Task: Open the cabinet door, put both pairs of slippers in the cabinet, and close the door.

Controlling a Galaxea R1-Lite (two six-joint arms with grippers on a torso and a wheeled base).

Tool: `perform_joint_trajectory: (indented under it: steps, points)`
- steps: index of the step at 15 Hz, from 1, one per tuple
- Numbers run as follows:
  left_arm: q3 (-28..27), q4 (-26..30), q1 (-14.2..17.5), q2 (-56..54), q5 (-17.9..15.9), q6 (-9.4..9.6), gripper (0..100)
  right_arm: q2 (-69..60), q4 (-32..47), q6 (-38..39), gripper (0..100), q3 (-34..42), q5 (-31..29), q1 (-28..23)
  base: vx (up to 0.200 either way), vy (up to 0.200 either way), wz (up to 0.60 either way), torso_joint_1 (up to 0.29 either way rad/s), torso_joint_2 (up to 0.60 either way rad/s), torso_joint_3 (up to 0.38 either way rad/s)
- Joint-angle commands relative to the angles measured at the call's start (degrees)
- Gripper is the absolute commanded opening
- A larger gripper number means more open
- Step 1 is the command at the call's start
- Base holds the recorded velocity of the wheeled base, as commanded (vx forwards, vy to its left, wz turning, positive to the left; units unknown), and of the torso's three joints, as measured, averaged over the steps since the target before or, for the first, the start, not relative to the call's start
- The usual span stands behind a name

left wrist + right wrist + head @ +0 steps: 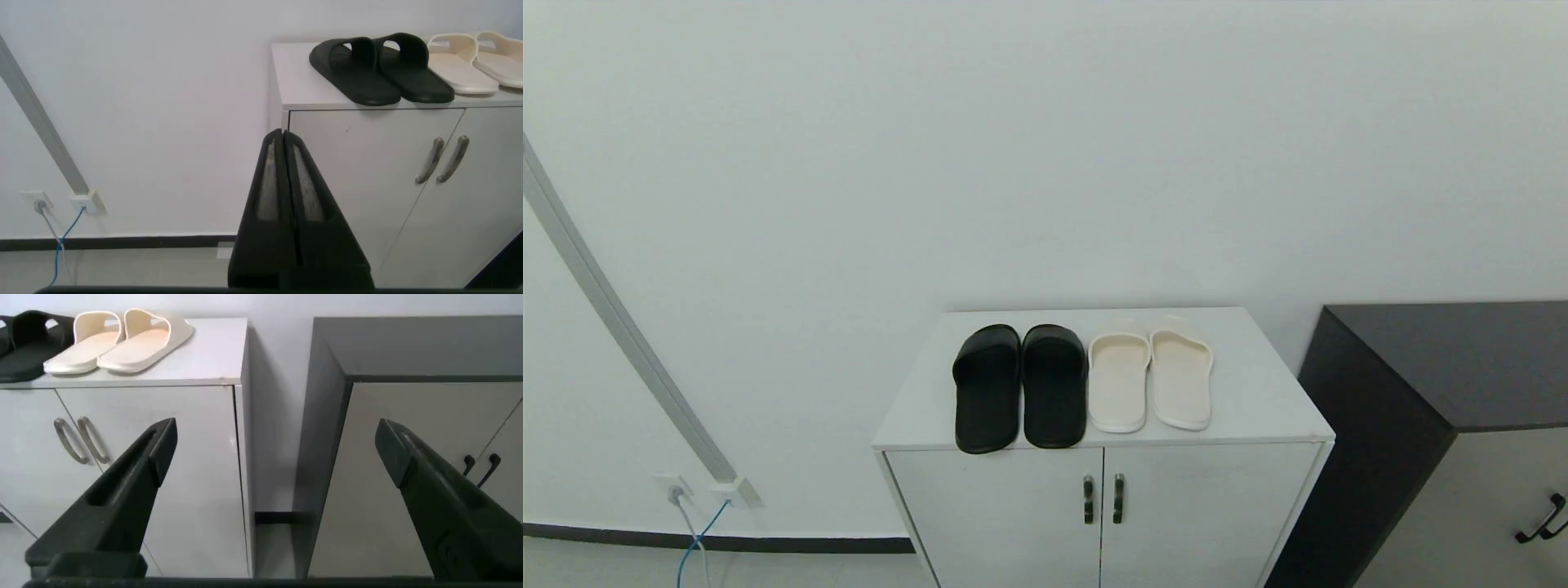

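Jaws (left together, right wide) well apart from slippers (1055, 385)

- We see plain black slippers (1019, 388).
- We see plain cream slippers (1150, 374).
- Our cabinet (1258, 392) is white, its door handles (1088, 499) dark.
- The other cabinet (1445, 359) is charcoal on top.

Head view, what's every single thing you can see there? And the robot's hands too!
black slippers: two, black, on the white cabinet's top, left side
cream slippers: two, cream, beside them on the right
white cabinet: one, white, against the wall, doors shut
door handles: two, dark, where its doors meet
dark cabinet: one, black top and side, right of the white one
wall sockets: two, white, low on the wall, left
left gripper: one, black, shut, facing the white cabinet
right gripper: one, black, open, facing between both cabinets
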Motion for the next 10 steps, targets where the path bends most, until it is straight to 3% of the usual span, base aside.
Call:
perform_joint_trajectory:
  steps: [1, 2, 5, 7, 10]
  points:
    - [0.0, 0.0, 0.0, 0.1, 0.0, 0.02, 0, 2.2, -0.3, 0.9, 100, -2.4, -0.2, 0.2, 0.000, 0.000, 0.00, 0.000, 0.00, 0.000]
    - [0.0, 0.0, 0.0, 0.1, 0.0, -0.07, 0, 6.2, 0.4, 4.1, 100, -8.6, -0.2, 0.3, 0.000, 0.000, 0.00, 0.000, 0.00, 0.000]
    - [0.0, 0.0, 0.0, 0.1, 0.0, 0.02, 0, 17.6, 2.4, 1.7, 100, -9.6, 6.0, 0.3, 0.000, 0.000, 0.00, 0.000, 0.00, 0.000]
    - [0.0, 0.0, 0.0, 0.1, 0.0, -0.60, 0, 29.4, -2.2, 1.4, 100, -11.2, 9.2, 1.1, 0.000, 0.000, 0.00, 0.000, 0.00, 0.000]
    - [0.0, 0.0, -0.1, 0.1, -0.2, -0.69, 0, 44.0, -9.9, 2.5, 100, -13.4, 9.4, 5.6, 0.000, 0.000, 0.00, 0.000, 0.00, 0.000]
